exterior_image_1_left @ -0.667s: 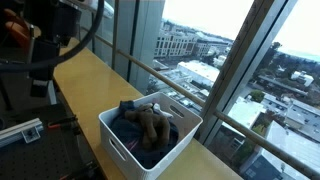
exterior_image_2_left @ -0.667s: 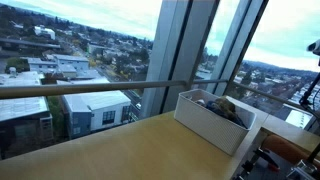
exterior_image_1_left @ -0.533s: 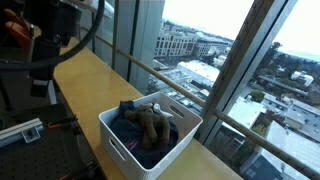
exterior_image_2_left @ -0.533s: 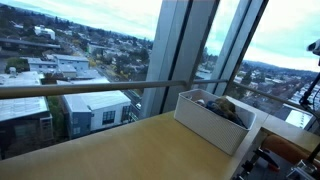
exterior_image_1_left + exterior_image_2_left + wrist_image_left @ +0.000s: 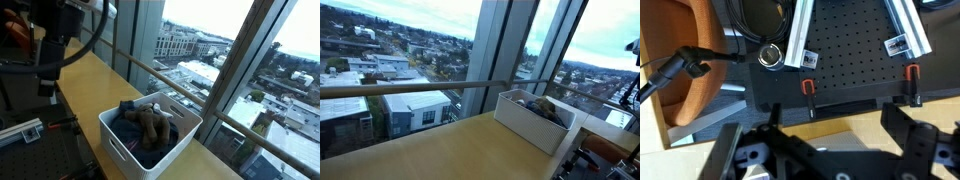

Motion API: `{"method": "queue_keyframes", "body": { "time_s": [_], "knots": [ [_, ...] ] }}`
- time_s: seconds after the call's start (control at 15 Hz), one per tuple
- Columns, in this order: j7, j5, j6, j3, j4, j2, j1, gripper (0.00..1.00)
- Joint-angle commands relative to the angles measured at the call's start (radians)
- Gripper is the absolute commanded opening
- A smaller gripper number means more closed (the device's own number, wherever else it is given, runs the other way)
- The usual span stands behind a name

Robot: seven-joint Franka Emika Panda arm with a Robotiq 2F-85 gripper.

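On the surface by the window, white bin (image 5: 112, 138): stands on the wooden surface (image 5: 85, 75) close to the glass; also seen in an exterior view (image 5: 525, 125), with its short side along the window.
Bin contents: brown plush toys (image 5: 150, 122) lie heaped on dark blue cloth (image 5: 128, 125); the pile reaches about rim height. Individual pieces cannot be counted.
Gripper (image 5: 45, 90): hangs over the black perforated plate, well apart from the bin.
Fingers (image 5: 912, 145): released and spread wide, with nothing between them in the wrist view.
Handling, contents: judged light, soft and compressible, neither fragile nor slippery. A limb or the body of a toy on top of the heap offers the best hold.
Handling, bin: judged stiff plastic with textured walls. The rim and the handle slots are the practical places to take hold, and the bin may slide on the wood.
Surface: long, narrow, pale wood with a smooth finish.
Below the wrist: black perforated plate (image 5: 850, 60), two aluminium profiles (image 5: 800, 30), red-handled clamps (image 5: 808, 88), and a brown seat (image 5: 695, 70) to one side.
Room: high floor with full-height glazing, a handrail (image 5: 410, 88) across the panes, and city buildings (image 5: 415, 108) outside in daylight.
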Motion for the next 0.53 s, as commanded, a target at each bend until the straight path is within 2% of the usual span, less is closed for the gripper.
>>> {"method": "queue_keyframes", "body": {
  "time_s": [0.0,0.47],
  "knots": [
    [-0.026,0.015,0.096,-0.014,0.096,0.113,0.033,1.0],
    [-0.05,0.068,0.463,-0.014,0.292,0.389,0.052,1.0]
  ]
}}
